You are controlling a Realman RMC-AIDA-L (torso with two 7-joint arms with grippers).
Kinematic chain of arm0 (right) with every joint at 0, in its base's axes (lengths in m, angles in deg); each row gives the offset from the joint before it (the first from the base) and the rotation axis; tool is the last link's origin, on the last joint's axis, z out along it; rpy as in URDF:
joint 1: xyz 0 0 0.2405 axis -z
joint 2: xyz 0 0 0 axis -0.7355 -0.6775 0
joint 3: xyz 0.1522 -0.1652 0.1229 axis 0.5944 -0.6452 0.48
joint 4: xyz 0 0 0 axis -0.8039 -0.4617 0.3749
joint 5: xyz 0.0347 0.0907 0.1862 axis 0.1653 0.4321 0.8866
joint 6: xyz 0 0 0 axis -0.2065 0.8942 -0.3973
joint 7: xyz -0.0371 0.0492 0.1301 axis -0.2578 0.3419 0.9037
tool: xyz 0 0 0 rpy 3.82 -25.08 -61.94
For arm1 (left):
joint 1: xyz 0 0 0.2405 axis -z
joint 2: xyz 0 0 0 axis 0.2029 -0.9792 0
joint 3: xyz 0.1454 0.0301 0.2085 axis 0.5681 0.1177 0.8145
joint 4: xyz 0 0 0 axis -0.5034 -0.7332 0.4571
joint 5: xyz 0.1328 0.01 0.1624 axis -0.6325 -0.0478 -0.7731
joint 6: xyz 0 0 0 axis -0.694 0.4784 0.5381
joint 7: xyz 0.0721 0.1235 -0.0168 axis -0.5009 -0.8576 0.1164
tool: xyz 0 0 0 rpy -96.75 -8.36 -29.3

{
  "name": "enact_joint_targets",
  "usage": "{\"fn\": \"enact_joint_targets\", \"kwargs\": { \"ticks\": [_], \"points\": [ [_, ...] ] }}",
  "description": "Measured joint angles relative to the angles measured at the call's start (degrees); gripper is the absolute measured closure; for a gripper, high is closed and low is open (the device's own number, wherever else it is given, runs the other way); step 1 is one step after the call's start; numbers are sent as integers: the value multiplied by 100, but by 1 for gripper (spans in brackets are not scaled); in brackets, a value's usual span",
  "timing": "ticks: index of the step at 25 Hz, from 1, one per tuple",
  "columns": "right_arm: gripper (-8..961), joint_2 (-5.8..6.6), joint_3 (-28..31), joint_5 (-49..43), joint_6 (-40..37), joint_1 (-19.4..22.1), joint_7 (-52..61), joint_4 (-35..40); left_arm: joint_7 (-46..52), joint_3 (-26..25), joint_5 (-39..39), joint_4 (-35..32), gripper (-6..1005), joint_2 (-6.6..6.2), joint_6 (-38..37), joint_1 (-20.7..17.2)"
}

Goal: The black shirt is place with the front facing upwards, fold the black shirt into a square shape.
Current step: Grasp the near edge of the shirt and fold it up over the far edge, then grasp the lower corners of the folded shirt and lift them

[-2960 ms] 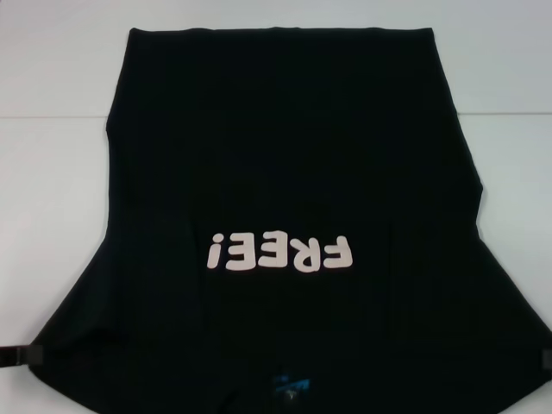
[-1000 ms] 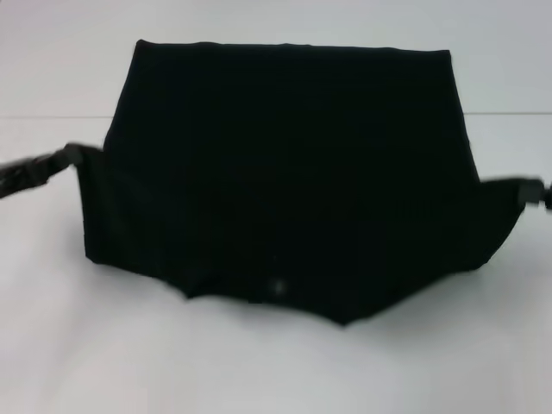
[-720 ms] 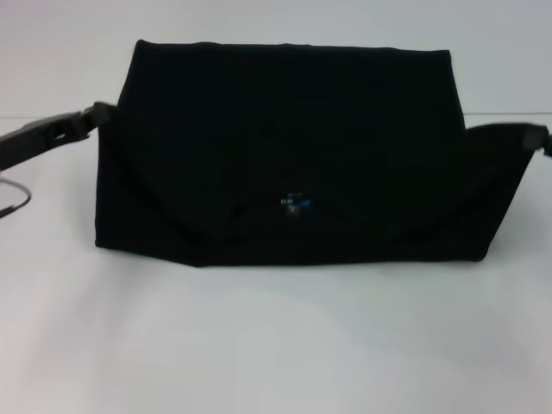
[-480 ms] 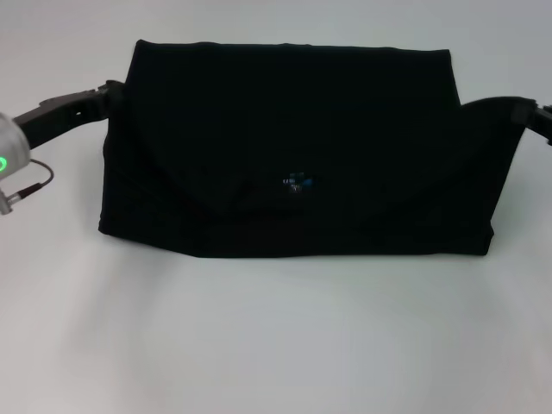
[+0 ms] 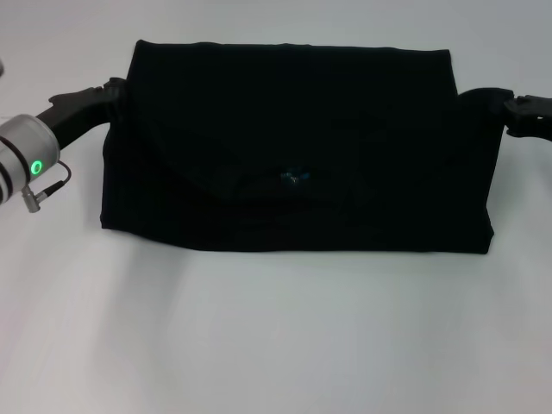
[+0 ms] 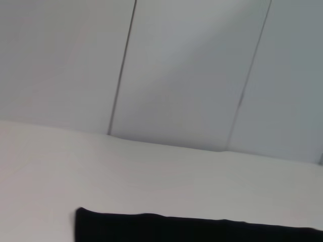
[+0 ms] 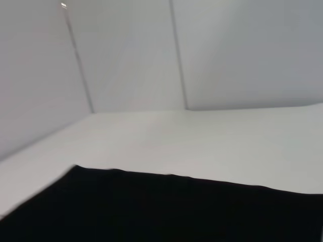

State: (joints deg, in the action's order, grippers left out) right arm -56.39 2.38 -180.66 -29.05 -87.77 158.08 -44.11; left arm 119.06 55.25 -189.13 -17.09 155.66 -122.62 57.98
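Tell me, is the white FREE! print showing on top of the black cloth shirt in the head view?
No, the black cloth shirt lies folded into a wide band with only plain black cloth and the small blue neck label facing up.

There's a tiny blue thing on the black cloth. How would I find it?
Start at the white table and find the big black shirt, folded into a wide band across it. Look near the middle of that band, where the curved neckline lies: the blue neck label sits there. It is the only spot of colour on the plain black cloth.
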Motion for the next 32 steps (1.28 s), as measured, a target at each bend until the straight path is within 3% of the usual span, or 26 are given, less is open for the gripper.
{"fn": "enact_joint_targets", "kwargs": {
  "ticks": [6,11,18,19,24,32],
  "points": [
    [903,-83,-2,384,689,-176,-595,-371,-1458,-1,779,273,979,191,552,116],
    [902,-128,-1,644,1210,-282,-639,-477,-2205,-1,997,373,979,332,1128,266],
    [901,-153,-8,776,1339,-318,-686,-505,-2509,-1,1004,462,978,363,1341,299],
    [901,-154,-49,775,1345,-325,-682,-505,-2509,-1,1005,462,940,361,1358,293],
    [684,-161,-224,786,1536,-350,-600,-508,-2518,-45,1011,445,740,365,1370,244],
    [430,-142,-229,1147,1533,-258,-600,-489,-2522,-30,1539,301,409,330,1337,47]
  ]
}}
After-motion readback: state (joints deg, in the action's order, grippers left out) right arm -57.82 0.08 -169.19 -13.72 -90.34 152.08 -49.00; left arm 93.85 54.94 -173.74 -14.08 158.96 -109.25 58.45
